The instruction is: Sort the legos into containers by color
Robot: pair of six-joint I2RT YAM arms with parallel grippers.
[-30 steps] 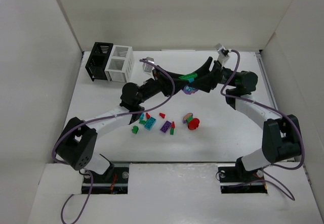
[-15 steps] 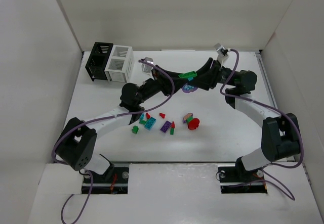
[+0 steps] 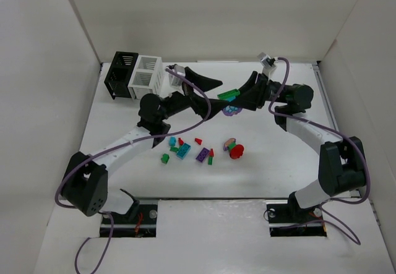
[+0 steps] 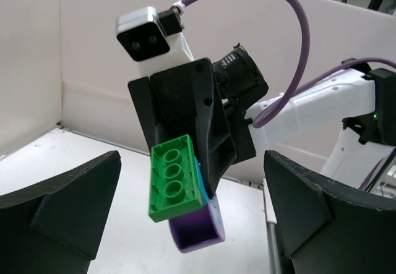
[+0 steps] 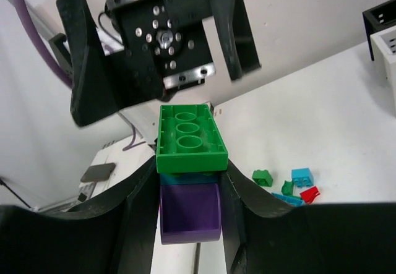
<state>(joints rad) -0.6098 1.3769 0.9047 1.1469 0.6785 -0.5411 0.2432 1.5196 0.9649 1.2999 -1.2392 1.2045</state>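
Legos [image 3: 202,155] are counted first: about ten loose pieces in red, green, teal, purple and pink are scattered around the middle of the table [image 3: 278,162], a little toward its near edge. Three more are joined in one stack and held off the surface: a green brick [image 5: 190,139] on top, a teal piece [image 5: 189,177] under it and a purple piece [image 5: 189,218] at the bottom. The stack is carried above the table's middle, toward the far edge.

Two containers are seen at the far left corner, a black bin [image 3: 122,70] and a white bin [image 3: 147,76], set touching side by side, the black one nearer the left edge.

And now the arms. The right arm [image 3: 309,135] is swung out along the right edge and bent back to the left, and the right gripper [image 5: 189,206] is clamped on the lower part of the stack, a finger pressed on either side.

The left arm [image 3: 124,144] is stretched diagonally from the near left corner toward the middle. The left gripper [image 3: 219,90] is pointed straight at the right one, its fingers [image 4: 62,206] spread wide apart. The stack is framed between them and touched by neither.
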